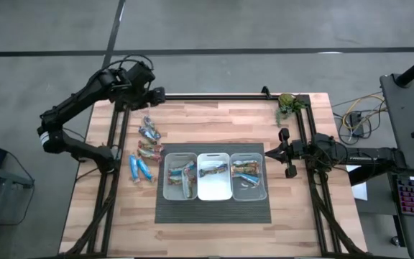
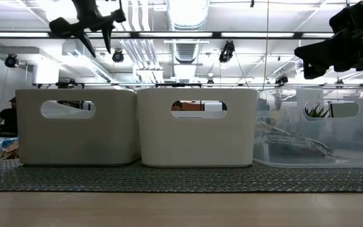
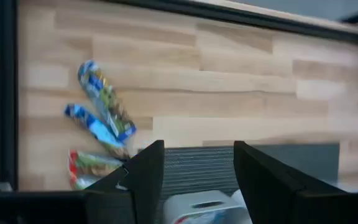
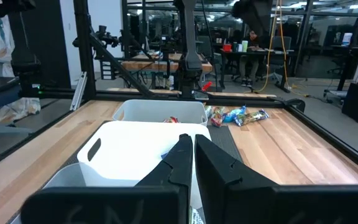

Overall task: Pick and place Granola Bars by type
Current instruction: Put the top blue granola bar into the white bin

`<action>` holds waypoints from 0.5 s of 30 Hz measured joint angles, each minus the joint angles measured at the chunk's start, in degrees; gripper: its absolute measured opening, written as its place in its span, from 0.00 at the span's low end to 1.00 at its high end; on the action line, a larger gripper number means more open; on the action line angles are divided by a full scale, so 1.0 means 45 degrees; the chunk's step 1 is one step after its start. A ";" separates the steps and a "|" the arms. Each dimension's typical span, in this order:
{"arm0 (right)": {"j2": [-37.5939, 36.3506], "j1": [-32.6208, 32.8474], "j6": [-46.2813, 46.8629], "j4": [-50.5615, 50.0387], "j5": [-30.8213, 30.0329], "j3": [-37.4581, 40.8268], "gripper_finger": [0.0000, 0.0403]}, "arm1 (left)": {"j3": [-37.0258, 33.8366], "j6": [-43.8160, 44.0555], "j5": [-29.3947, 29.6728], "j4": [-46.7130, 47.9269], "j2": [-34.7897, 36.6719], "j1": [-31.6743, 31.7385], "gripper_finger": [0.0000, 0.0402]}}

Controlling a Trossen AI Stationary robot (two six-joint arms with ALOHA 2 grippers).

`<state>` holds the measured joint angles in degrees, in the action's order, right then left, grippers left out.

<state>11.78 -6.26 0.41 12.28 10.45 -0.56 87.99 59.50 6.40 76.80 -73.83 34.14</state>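
Steering my left gripper (image 1: 152, 93), jaws spread and empty, from the upper left of the overhead frame toward the loose bars (image 1: 143, 152) lying left of the bins (image 1: 214, 175), I am aiming to straddle one bar crosswise. My right gripper (image 1: 268, 152) is waiting pinched shut beside the right bin. Wrapper types are looking blurry.

Left arm: raised, folded toward the far-left corner; left hand (image 3: 197, 168) fingers parted, holding nothing. Right arm: extended inward from the right edge; right hand (image 4: 193, 152) fingers pressed together, empty.
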 joint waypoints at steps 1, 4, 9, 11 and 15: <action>0.0002 -0.0004 -0.0001 0.0001 0.0001 0.0000 0.02 | -0.0005 0.0416 0.0004 0.0064 -0.0053 0.0020 0.43; 0.0002 -0.0005 -0.0001 0.0004 0.0002 0.0000 0.02 | -0.0010 0.0786 -0.0001 0.0079 -0.0153 0.0036 0.43; -0.0001 -0.0003 0.0001 0.0001 -0.0002 0.0000 0.02 | -0.0015 -0.0309 -0.0001 0.0087 -0.0232 0.0040 0.43; 0.0002 -0.0004 -0.0001 0.0003 0.0001 0.0000 0.02 | -0.0015 -0.0766 0.0002 0.0118 -0.0232 0.0038 0.43; 0.0002 0.0000 -0.0001 0.0002 0.0001 0.0000 0.02 | -0.0059 -0.1605 0.0247 0.0131 -0.0232 0.0070 0.43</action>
<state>11.79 -6.26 0.40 12.29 10.45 -0.56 87.72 52.28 7.51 77.39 -74.87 34.46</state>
